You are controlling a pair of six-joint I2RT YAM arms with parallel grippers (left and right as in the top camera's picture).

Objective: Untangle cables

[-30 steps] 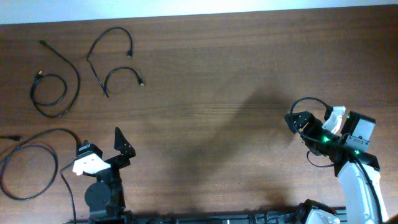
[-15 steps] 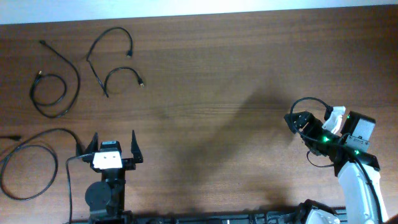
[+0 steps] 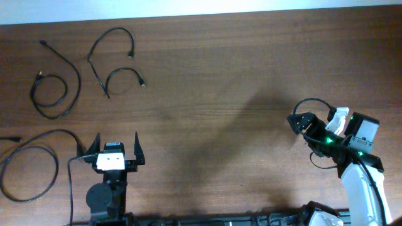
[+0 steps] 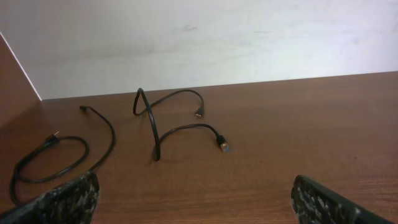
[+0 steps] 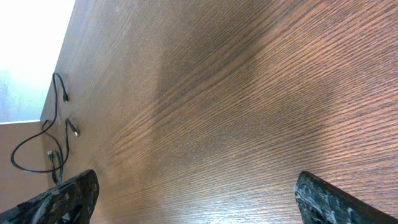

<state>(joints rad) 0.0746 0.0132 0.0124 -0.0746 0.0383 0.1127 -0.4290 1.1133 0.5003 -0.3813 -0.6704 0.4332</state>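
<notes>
The cables (image 3: 97, 75), where are they lying? one voice is asking.

All three are lying at the left side of the brown wooden table (image 3: 220, 75), the other is answering, as separate thin black cords, none touching another. The coiled cable (image 3: 32, 94) is sitting at the far left, with one long tail curving around its loop. Just to its right, the S-shaped cable (image 4: 186, 126) is bending in two arcs, a small plug at each end. The large looped cable (image 3: 53, 132) is resting nearer the front edge and is running off the left of the overhead view.

And what are the arms doing?

The left gripper (image 3: 117, 137) is hovering at the front left, just beside the large looped cable without touching it. Its jaws are standing wide apart and are grasping nothing. Its wrist camera is looking across the table at the S-shaped and coiled cables, with a pale wall (image 4: 217, 37) behind them.

And the other one?

The right gripper (image 5: 193, 199) is hanging over bare wood at the right side, well apart from every cable. Its jaws are also spread wide and are carrying nothing. From its wrist camera the cables are showing only as small dark lines near the far left edge.
</notes>
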